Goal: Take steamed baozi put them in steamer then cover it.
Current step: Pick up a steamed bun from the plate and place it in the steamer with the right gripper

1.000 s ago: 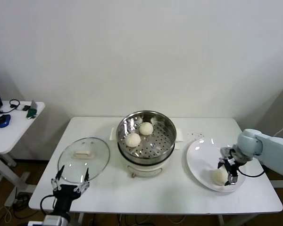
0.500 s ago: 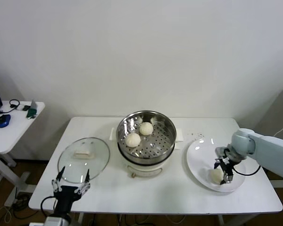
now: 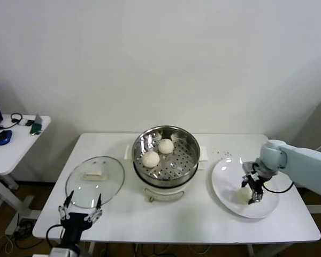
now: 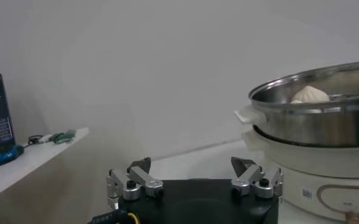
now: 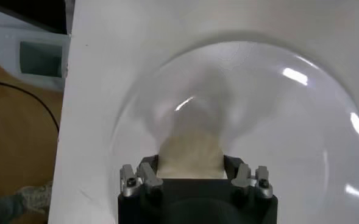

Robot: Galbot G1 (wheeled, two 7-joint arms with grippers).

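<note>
Two steamed baozi lie in the shiny steamer at the table's middle. Another baozi is on the white plate at the right. My right gripper is shut on it, with a finger against each side; the right wrist view shows this baozi pinched in the right gripper. The glass cover lies flat on the table, left of the steamer. My left gripper hangs open and empty near the front left edge, below the cover. The left wrist view shows the left gripper and the steamer.
A small side table with a mouse and small items stands off to the left. The steamer sits on a white cooker base with a control panel on its front. The plate's rim lies near the table's right front edge.
My right gripper has shut on the baozi on the plate and shifted with it a little left and toward the back. The left arm has stayed still.
</note>
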